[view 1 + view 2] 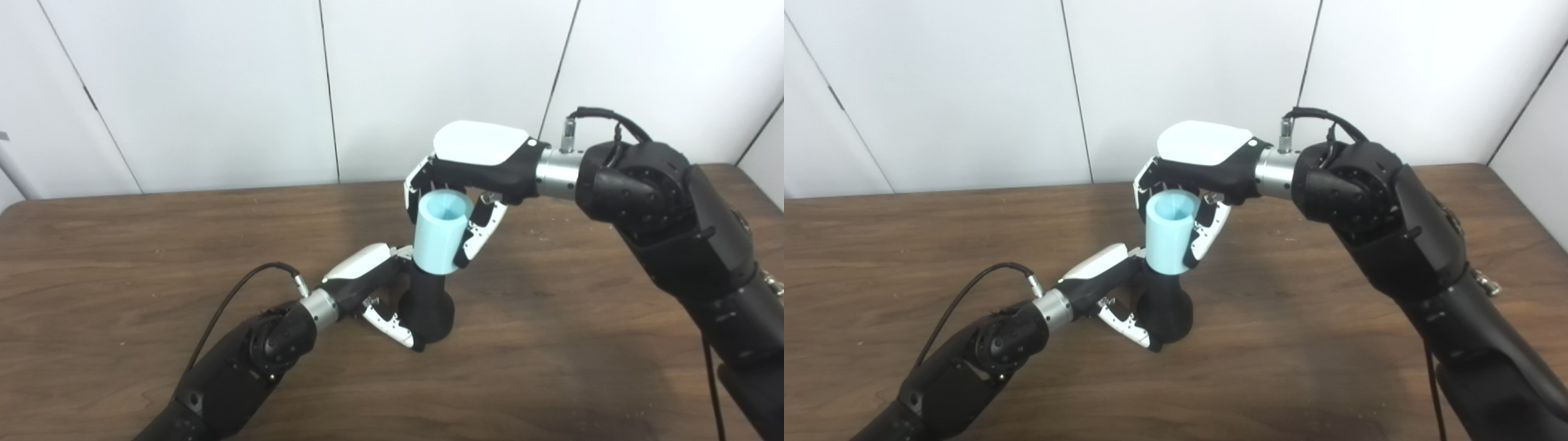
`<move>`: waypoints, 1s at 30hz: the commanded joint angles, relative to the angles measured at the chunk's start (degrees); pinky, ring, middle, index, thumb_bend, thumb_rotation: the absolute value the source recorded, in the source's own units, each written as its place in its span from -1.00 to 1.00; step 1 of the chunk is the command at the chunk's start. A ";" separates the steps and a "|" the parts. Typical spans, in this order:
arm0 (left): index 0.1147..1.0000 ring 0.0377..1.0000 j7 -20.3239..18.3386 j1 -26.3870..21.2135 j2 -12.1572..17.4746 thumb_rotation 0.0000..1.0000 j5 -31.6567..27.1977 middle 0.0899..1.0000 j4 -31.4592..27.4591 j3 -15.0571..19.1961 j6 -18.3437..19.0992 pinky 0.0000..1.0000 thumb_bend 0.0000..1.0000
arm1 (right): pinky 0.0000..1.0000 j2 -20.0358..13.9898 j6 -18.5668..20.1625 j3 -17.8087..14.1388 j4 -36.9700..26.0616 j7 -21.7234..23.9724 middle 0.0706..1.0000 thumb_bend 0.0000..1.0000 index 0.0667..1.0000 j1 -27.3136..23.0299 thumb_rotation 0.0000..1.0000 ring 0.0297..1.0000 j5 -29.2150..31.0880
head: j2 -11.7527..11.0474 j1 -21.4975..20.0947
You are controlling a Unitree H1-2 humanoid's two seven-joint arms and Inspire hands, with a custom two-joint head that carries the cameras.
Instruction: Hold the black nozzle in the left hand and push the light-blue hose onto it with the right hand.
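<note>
The black nozzle (430,306) stands upright on the wooden table (122,257), wide base down. My left hand (373,288) is shut on it, thumb curled around the front of the base. The light-blue hose (440,231), a short open-topped tube, sits on the nozzle's narrow top end. My right hand (471,177) comes in from above and the right, shut on the hose with fingers on both sides of it. How far the hose overlaps the nozzle is hidden.
White wall panels (245,92) rise behind the table's far edge. A black cable (233,300) loops from my left wrist above the tabletop. My bulky right forearm (686,245) covers the table's right side.
</note>
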 commanded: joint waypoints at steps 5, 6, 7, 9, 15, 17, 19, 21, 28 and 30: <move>-0.17 1.00 -10.17 5.55 0.24 -0.87 3.80 0.90 3.03 -5.72 5.06 1.00 0.05 | -0.32 0.50 1.27 -2.28 -1.63 -3.03 -0.07 0.00 -0.04 -2.59 -1.00 -0.17 -0.25 | 0.09 -0.04; -0.17 1.00 -10.15 5.52 0.23 -0.87 3.82 0.90 3.10 -5.72 5.02 1.00 0.05 | -0.32 0.50 1.22 -2.29 -1.66 -3.03 -0.07 0.00 -0.04 -2.58 -1.00 -0.17 -0.24 | 0.09 -0.04; -0.17 1.00 -10.13 5.50 0.22 -0.87 3.84 0.90 3.13 -5.72 5.01 1.00 0.05 | -0.32 0.49 1.17 -2.29 -1.67 -3.03 -0.06 0.00 -0.04 -2.57 -1.00 -0.17 -0.22 | 0.09 -0.04; -0.17 1.00 -10.11 5.52 0.23 -0.87 3.88 0.90 3.08 -5.72 5.05 1.00 0.05 | -0.32 0.44 1.11 -2.29 -1.68 -3.01 -0.06 0.00 -0.04 -2.47 -1.00 -0.17 -0.05 | 0.09 -0.04; -0.17 1.00 -10.29 5.36 0.25 -0.87 3.73 0.90 3.13 -5.60 5.16 1.00 0.05 | -0.32 0.15 0.77 -2.19 -1.57 -2.76 -0.07 0.00 -0.03 -2.42 -1.00 -0.17 0.22 | 0.17 -0.10; -0.17 1.00 -10.32 5.30 0.23 -0.87 3.69 0.90 3.28 -5.56 5.11 1.00 0.05 | -0.32 -0.01 0.67 -2.12 -1.54 -2.59 -0.08 0.00 -0.03 -2.63 -1.00 -0.17 0.18 | 0.23 -0.13; -0.17 1.00 -10.35 5.27 0.21 -0.87 3.66 0.90 3.43 -5.54 5.04 1.00 0.05 | -0.31 -0.34 0.55 -2.04 -1.56 -2.25 -0.08 0.00 -0.03 -3.02 -1.00 -0.18 0.10 | 0.28 -0.22; -0.17 1.00 -10.42 5.31 0.26 -0.87 3.67 0.90 3.23 -5.56 5.14 1.00 0.05 | -0.30 -0.64 0.47 -1.96 -1.66 -1.94 -0.09 0.00 -0.03 -3.16 -1.00 -0.18 0.11 | 0.28 -0.22; -0.17 1.00 -10.49 5.13 0.29 -0.87 3.86 0.90 3.17 -5.64 5.30 1.00 0.05 | -0.31 -1.60 -0.06 -0.84 -2.23 -0.60 -0.12 -0.01 0.00 -2.16 -1.00 -0.22 -0.13 | 0.23 -0.11; -0.17 1.00 -10.54 5.10 0.32 -0.87 3.88 0.90 3.12 -5.65 5.32 1.00 0.05 | -0.29 -1.84 -0.08 -0.43 -2.30 -0.16 -0.13 0.00 -0.01 -2.09 -1.00 -0.21 -0.29 | 0.26 -0.11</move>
